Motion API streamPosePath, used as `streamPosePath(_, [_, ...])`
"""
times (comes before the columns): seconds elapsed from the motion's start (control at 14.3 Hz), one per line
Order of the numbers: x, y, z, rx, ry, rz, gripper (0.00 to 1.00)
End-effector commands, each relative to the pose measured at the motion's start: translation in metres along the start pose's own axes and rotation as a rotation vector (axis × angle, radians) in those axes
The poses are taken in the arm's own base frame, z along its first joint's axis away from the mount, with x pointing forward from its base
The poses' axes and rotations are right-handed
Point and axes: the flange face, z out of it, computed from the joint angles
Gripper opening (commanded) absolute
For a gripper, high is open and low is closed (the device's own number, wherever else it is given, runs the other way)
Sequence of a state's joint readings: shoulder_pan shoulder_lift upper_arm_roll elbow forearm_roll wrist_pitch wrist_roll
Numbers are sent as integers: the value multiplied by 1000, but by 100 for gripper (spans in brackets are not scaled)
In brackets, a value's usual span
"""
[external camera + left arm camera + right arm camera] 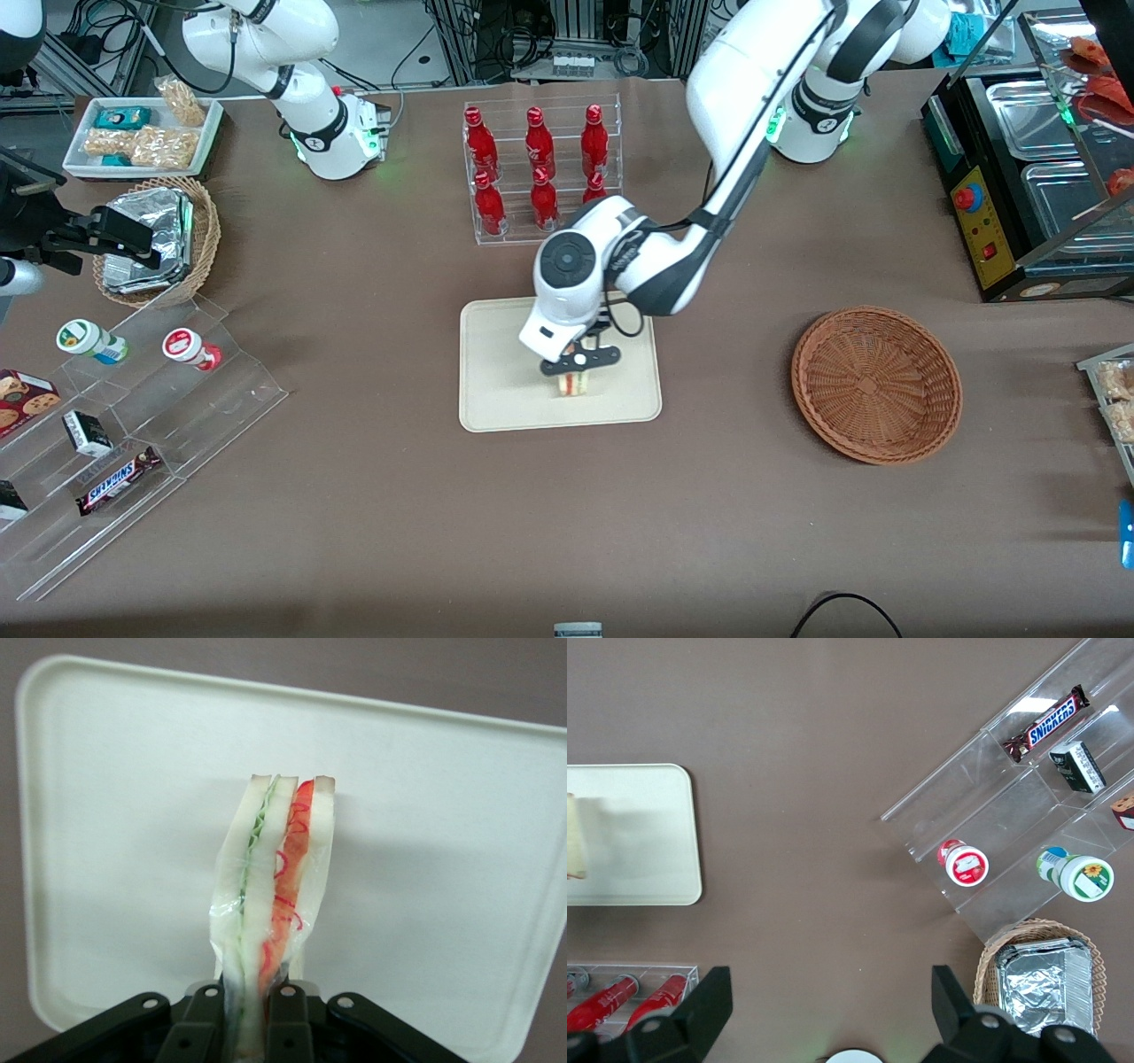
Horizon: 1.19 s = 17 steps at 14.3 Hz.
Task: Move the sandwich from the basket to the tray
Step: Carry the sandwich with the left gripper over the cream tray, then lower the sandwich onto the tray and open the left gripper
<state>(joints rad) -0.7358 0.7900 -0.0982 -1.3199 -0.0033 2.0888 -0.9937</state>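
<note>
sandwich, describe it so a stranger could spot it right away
Find the cream tray mid-table, in front of the red bottle rack. The gripper above it is shut on the sandwich, a pale bread wedge with red and green filling, the only food there.

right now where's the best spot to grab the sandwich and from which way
From above, as the gripper holds it now: fingers pressed on the two flat bread faces of the sandwich. It stands on edge over the tray, thin and upright, with its red and green filling layers running between the slices, so squeezing across the faces keeps them together.
</note>
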Motion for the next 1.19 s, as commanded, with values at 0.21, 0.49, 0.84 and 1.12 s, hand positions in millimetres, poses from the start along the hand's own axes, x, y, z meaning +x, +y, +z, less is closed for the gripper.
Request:
streamPosePath(0.21, [-13,22,28,-16,20,-14,5])
streamPosePath(0.49, [-11,21,14,-26,35,-17,100])
streamPosePath(0.84, [-15,3,-86,17,112,29,100])
streamPosePath(1.12, [-14,-46,-131,121,112,2,100])
